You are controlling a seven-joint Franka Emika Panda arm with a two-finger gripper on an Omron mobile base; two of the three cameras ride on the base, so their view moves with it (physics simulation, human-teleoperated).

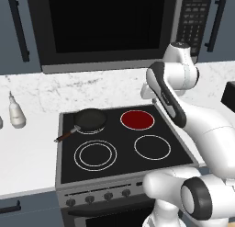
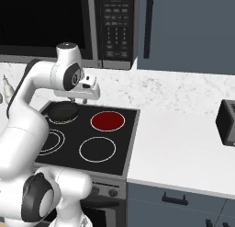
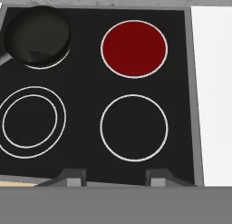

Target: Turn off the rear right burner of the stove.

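A kitchen (stove point(image 1: 124, 143), microwave point(image 1: 108, 28), marble counter point(image 2: 183, 143)).

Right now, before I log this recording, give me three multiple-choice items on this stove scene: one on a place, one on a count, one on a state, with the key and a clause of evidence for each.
1. Where does the frying pan sit on the stove?
A. rear left burner
B. front right burner
C. on the counter

2. How many round burner marks does the glass top carry?
A. two
B. four
C. six

3. What is the state of the rear right burner?
A. disc black
B. covered by the pan
C. disc solid red

Key:
1. A: the pan covers the rear left mark, beside the red disc.
2. B: the hand view shows two marks at the rear and two at the front.
3. C: its disc is red in all views, while the front right burner is black, so it is not yet off.
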